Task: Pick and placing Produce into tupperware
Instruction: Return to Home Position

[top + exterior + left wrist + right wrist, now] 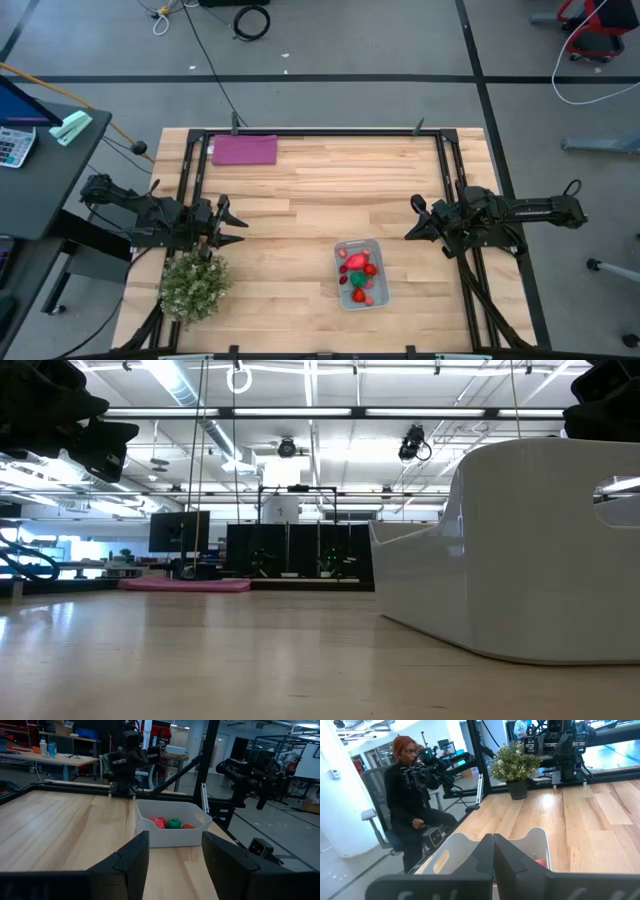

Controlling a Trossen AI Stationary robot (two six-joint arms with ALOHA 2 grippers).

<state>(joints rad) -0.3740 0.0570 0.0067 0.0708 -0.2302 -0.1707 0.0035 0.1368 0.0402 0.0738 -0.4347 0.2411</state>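
Produce (360, 272) is all piled inside the tupperware (350, 303), which sits on the bench (300, 200) between the arms and nearer the right one, so I'd say the sorting's done and this is just the go-home bit. Left gripper (174, 850) is out over its own side, jaws part open and empty, and the right gripper (493, 842) is over its side with jaws closed on nothing. I'd tuck both arms straight back and high, minding the plant (193, 285) just beside the left arm.
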